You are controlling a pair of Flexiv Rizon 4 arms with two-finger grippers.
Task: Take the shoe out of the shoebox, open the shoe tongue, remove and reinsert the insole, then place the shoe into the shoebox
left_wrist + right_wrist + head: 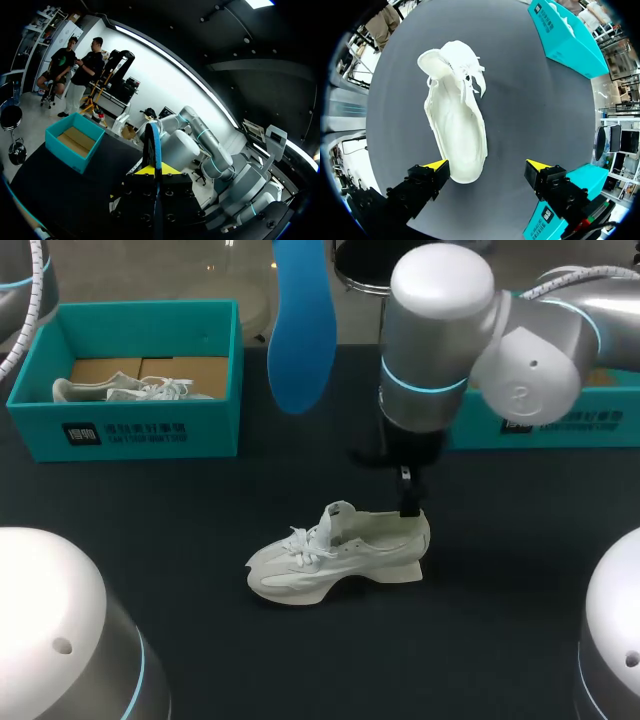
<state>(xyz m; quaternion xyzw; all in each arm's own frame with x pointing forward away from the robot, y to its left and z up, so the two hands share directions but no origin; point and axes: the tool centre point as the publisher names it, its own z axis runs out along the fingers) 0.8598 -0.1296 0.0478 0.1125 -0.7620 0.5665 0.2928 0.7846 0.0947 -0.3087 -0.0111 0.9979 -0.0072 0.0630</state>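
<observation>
A white sneaker [335,560] lies on its sole mid-table, toe to the left, tongue lifted. My right gripper [410,505] hangs just above its heel. In the right wrist view this gripper [487,167] is open, with the sneaker [455,125] stretching ahead of it and the heel close to one finger, untouched. The blue insole [300,330] is held upright high over the table's far side. In the left wrist view my left gripper [157,171] is shut on the insole [155,145], seen edge-on between the yellow tips.
A teal shoebox [130,430] at the back left holds a second white shoe [130,390] on cardboard. Another teal box [560,425] stands at the back right behind my right arm. Dark tabletop surrounds the sneaker.
</observation>
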